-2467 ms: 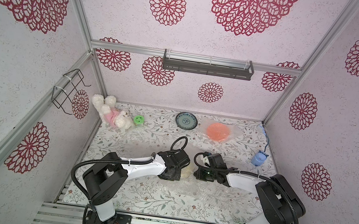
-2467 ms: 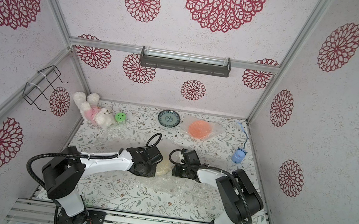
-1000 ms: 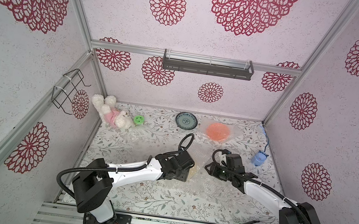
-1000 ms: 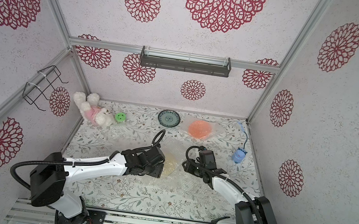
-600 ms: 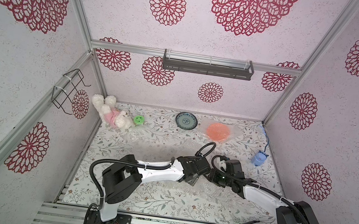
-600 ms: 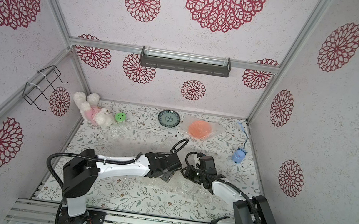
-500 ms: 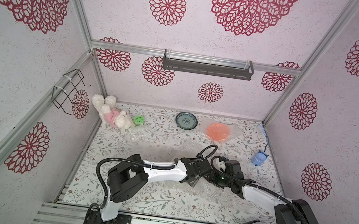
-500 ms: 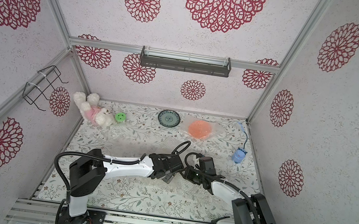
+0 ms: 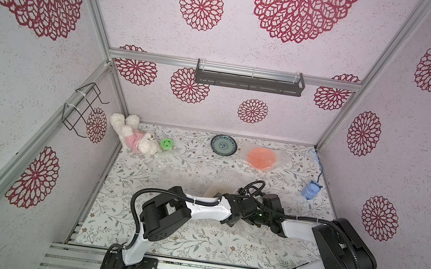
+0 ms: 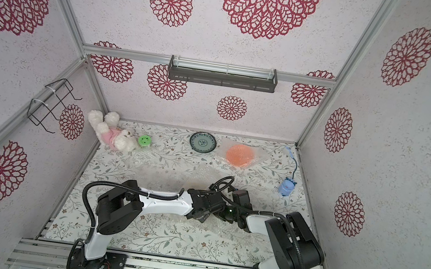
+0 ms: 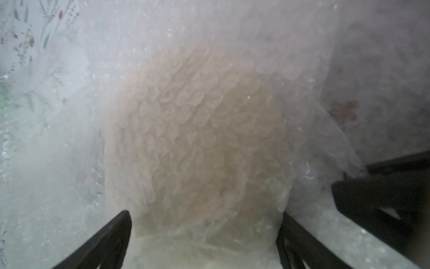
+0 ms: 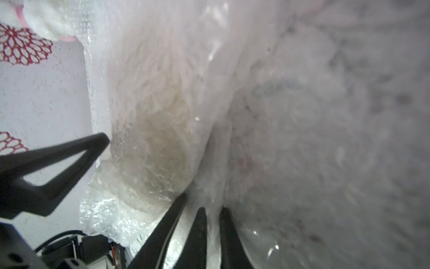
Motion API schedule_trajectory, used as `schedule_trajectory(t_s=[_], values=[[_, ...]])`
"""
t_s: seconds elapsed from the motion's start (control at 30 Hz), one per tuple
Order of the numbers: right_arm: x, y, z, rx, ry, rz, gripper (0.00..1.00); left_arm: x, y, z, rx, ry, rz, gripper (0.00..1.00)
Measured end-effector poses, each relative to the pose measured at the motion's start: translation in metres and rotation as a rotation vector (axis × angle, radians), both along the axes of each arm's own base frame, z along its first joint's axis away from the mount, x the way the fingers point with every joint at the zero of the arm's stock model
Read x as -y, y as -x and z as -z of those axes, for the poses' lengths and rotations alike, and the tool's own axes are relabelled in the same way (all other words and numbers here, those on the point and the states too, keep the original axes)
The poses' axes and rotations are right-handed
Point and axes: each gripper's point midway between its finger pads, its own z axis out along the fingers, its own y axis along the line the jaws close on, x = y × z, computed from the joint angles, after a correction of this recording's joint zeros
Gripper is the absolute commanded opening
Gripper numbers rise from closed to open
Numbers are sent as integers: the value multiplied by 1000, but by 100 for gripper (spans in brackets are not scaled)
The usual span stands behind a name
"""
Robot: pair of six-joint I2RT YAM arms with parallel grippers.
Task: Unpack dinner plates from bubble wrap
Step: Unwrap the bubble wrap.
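A cream round plate (image 11: 197, 144), apparently wrapped all round in clear bubble wrap (image 11: 69, 151), sits just ahead of the left gripper (image 11: 206, 214), between its spread fingers. The right gripper (image 12: 213, 209) pinches a fold of that wrap. Far beyond both grippers lie a bare blue-green patterned plate (image 9: 223, 145) and an orange plate (image 9: 262, 158), wrapped likewise.

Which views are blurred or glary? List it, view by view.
Left wrist: soft throughout, the cream plate hazy behind bubble wrap. Right wrist: blurred, with glints on the crumpled wrap. Both top views: sharp, evenly lit, the orange plate clear.
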Motion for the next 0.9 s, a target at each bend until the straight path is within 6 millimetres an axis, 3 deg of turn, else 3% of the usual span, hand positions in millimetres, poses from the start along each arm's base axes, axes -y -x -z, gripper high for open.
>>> schedule_trajectory(t_s=[0.27, 0.43, 0.57, 0.9], values=[[-1, 3, 1, 6, -21, -2, 0, -14, -12, -10, 124, -89, -49, 97], [-3, 4, -1, 12, -35, -13, 0, -18, -22, -28, 205, -112, -94, 99], [-2, 7, 1, 6, -34, -15, 0, -22, -27, -36, 244, -116, -126, 87], [-2, 8, 1, 1, -35, -19, 0, -39, -36, -43, 282, -177, -192, 40]])
